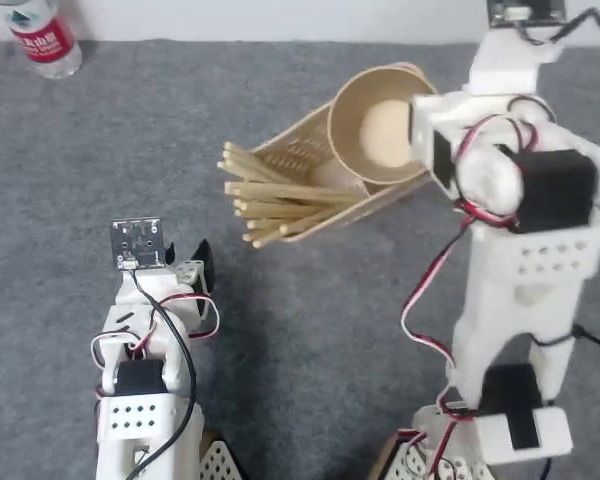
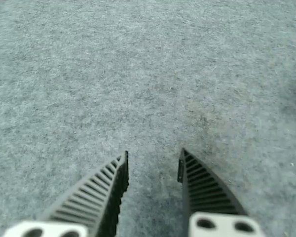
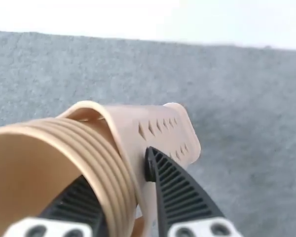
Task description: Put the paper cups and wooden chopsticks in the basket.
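The left arm (image 1: 145, 400) and right arm (image 1: 525, 260) are white printed shells around black servo blocks, with rows of small round holes in the plates. Red, white and black cables (image 1: 425, 290) loop along both. Their fingers (image 2: 106, 195) are black, tapered and ribbed, set on white bases with paired holes; a small circuit board (image 1: 137, 243) tops the left wrist.

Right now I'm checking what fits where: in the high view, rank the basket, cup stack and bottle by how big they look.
1. basket, partly hidden.
2. cup stack, possibly nearer the camera, so its rank against the basket is unsure.
3. bottle, cut off at the edge.
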`<state>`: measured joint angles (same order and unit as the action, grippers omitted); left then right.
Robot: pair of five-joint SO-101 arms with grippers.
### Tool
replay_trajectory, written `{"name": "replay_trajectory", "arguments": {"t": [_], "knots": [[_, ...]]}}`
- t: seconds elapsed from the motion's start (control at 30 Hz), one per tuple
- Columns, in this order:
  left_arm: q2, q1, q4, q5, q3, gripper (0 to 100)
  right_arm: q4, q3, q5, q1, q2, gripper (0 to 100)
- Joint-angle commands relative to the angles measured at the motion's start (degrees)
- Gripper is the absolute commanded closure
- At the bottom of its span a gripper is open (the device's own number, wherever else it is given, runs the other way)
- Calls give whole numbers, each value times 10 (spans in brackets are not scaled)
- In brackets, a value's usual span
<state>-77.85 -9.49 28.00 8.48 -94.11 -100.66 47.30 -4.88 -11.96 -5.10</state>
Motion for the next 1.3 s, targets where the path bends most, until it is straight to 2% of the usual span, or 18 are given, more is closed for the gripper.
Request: {"name": "replay_trajectory", "arguments": {"t": [0.0,0.27,0.47,0.67,0.9,1.07,1.27], "knots": [[-6,4,-1,-5,7,827,-19,36,-61,12,15,992],[-6,3,-1,-5,7,827,-22,28,-147,8,86,993],[-6,4,-3,-5,7,827,-20,-62,-156,-25,52,993],[-6,4,-3,-5,7,827,-19,-117,-161,-29,66,992],[-6,4,-3,-5,7,827,3,-238,-312,16,85,992],[-6,4,-3,-5,7,827,47,-303,-311,25,81,992],[-6,4,-3,-5,7,827,88,-312,-311,24,79,992]]}}
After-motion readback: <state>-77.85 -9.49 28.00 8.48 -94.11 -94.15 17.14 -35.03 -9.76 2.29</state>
